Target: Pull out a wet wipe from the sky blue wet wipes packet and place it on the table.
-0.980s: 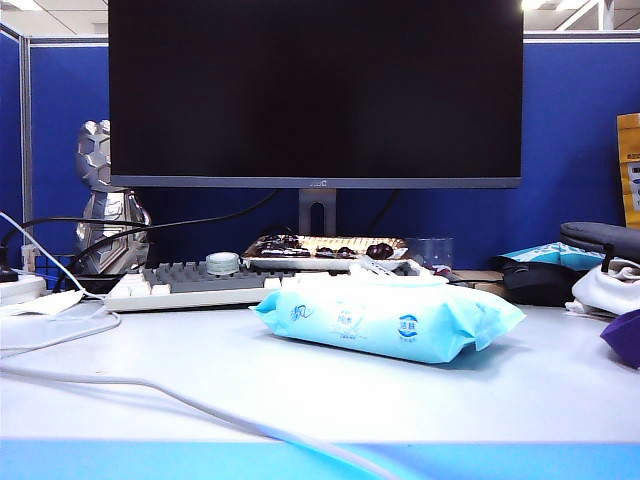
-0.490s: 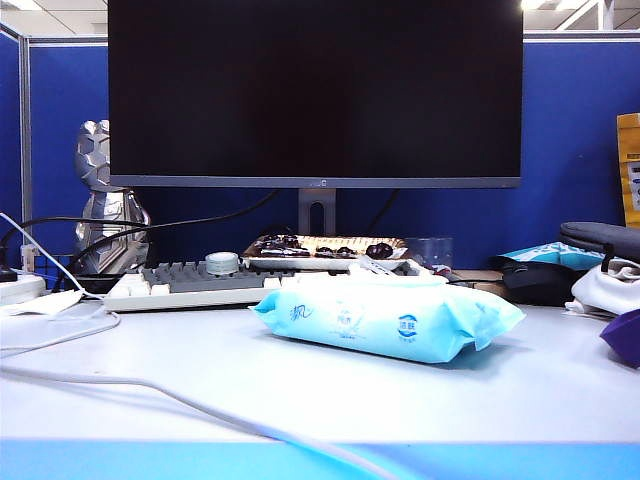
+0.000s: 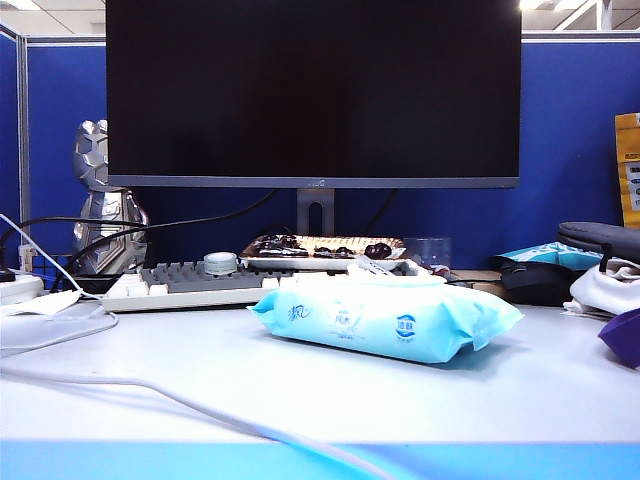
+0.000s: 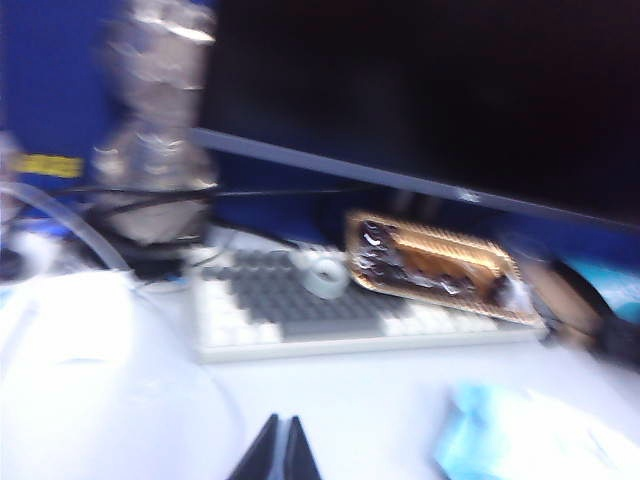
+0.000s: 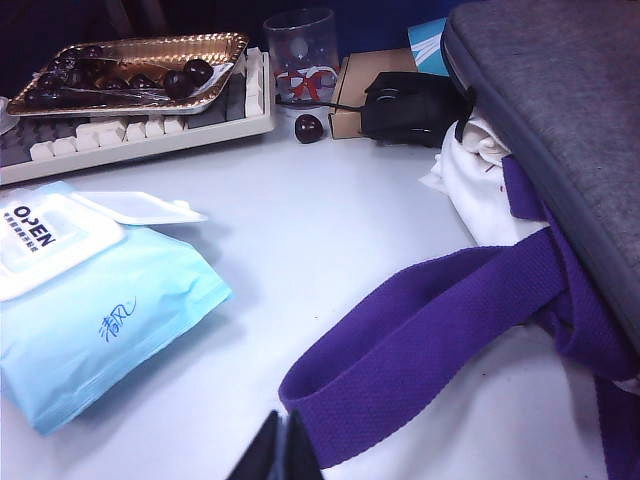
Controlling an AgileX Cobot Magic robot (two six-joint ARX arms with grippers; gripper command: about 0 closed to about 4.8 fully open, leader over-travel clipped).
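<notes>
In the exterior view nothing has shifted over the last second: your soft sky blue wet wipes packet (image 3: 385, 318) lies at centre frame on the pale grey bench (image 3: 300, 390), no wipe drawn yet.

In the left wrist view, blurred, the left hand (image 4: 279, 450) sits pinched together at lower centre, the packet at lower right.

In the right wrist view the right hand (image 5: 277, 448) is likewise closed, empty, beside a purple woven strap (image 5: 420, 330).

The table (image 3: 300, 390) carries the sky blue wet wipes packet (image 3: 385, 318) (keyboard (image 3: 195, 285) behind).
</notes>
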